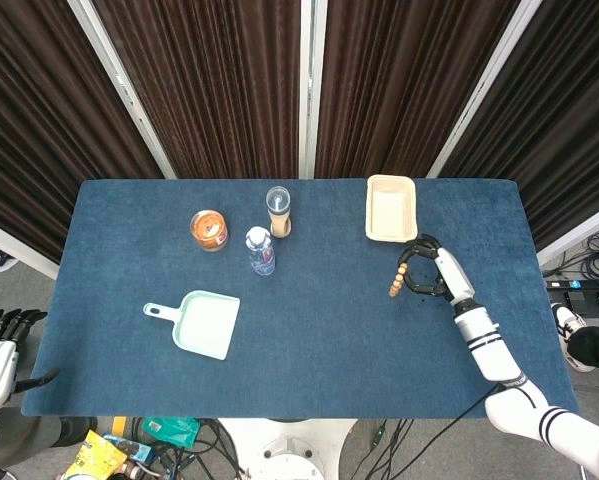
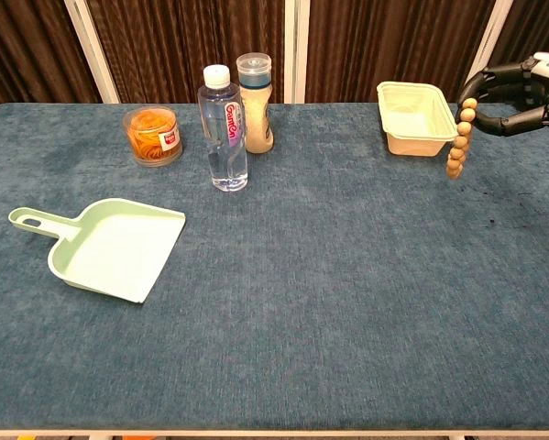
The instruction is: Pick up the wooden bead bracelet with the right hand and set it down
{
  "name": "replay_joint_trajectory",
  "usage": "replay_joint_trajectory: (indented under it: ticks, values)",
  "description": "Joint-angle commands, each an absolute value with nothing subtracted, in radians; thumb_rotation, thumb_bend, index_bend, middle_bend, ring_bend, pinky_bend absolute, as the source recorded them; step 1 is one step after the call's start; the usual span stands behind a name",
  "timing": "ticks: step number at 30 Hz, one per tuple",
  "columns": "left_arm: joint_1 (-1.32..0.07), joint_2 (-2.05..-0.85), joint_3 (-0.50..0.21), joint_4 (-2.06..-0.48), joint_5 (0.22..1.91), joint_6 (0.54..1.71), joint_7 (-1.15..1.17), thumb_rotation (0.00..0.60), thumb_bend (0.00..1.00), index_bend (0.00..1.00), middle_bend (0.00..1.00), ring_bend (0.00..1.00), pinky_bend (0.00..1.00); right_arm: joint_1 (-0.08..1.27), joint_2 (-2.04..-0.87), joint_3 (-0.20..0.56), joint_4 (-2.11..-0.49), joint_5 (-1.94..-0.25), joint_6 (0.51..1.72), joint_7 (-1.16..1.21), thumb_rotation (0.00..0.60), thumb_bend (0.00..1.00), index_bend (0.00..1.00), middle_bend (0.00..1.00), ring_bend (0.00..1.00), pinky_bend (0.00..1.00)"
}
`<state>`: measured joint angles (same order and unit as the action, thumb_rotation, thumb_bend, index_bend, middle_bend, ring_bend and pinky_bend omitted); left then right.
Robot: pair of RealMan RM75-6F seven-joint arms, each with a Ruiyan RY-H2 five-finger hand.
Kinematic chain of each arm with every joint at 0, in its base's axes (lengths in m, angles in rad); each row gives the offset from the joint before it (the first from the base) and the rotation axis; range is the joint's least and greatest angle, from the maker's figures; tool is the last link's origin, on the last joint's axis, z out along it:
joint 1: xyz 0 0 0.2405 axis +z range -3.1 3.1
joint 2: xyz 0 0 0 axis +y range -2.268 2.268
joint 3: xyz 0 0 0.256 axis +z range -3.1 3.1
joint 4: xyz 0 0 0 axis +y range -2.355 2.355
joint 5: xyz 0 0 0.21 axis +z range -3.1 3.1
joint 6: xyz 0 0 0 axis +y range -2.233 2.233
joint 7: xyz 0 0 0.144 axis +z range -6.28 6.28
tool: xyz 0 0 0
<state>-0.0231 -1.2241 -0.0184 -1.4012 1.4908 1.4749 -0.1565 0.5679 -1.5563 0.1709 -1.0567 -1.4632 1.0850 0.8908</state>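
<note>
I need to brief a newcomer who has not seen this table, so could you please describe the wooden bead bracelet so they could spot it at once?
Start at the blue table and go to its far right part, where the cream tray sits. Just in front of the tray, the right hand holds the wooden bead bracelet above the cloth. It is the only string of round tan beads, and the only thing hanging in the air.
</note>
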Motion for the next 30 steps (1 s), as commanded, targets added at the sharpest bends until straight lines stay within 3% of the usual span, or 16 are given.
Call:
replay_joint_trajectory:
  ticks: [1, 4, 7, 17, 24, 28, 30]
  values:
    - [-0.024, -1.224, -0.018, -1.4, 1.49, 1.473, -0.16, 0.6, 0.0, 0.19, 0.16, 0.09, 0.06, 0.554, -1.604, 0.16, -1.006, -1.494, 1.136, 0.899, 0.6, 0.59, 0.78, 0.46, 0.15, 0.0]
    - [-0.024, -1.224, -0.018, -1.398, 1.488, 1.472, -0.164, 0.6, 0.0, 0.19, 0.16, 0.09, 0.06, 0.553, -1.609, 0.16, -1.017, -1.485, 1.125, 0.969, 0.6, 0.61, 0.79, 0.48, 0.15, 0.0]
    - [-0.024, -1.223, -0.016, -1.396, 1.489, 1.471, -0.169, 0.6, 0.0, 0.19, 0.16, 0.09, 0.06, 0.555, -1.585, 0.165, -1.069, -1.449, 1.061, 1.086, 0.6, 0.64, 0.79, 0.56, 0.2, 0.0]
    - [-0.035, -1.222, -0.012, -1.394, 1.494, 1.455, -0.174, 0.6, 0.0, 0.19, 0.16, 0.09, 0.06, 0.562, -1.347, 0.146, -1.363, -1.395, 0.738, 1.554, 0.6, 0.69, 0.82, 0.62, 0.28, 0.0]
    - [-0.049, -1.216, -0.009, -1.404, 1.501, 1.44, -0.167, 0.6, 0.0, 0.19, 0.16, 0.09, 0.06, 0.555, -1.28, 0.061, -1.418, -1.563, 0.736, 1.893, 0.594, 0.69, 0.83, 0.62, 0.28, 0.0]
    - [-0.052, -1.213, -0.009, -1.409, 1.5, 1.436, -0.164, 0.6, 0.0, 0.19, 0.16, 0.09, 0.06, 0.563, -1.263, 0.006, -1.391, -1.649, 0.793, 1.979, 0.558, 0.7, 0.83, 0.63, 0.28, 0.0]
    - [-0.055, -1.21, -0.006, -1.414, 1.502, 1.431, -0.163, 0.6, 0.0, 0.19, 0.16, 0.09, 0.06, 0.569, -1.255, -0.017, -1.381, -1.668, 0.809, 1.994, 0.511, 0.72, 0.85, 0.64, 0.29, 0.0]
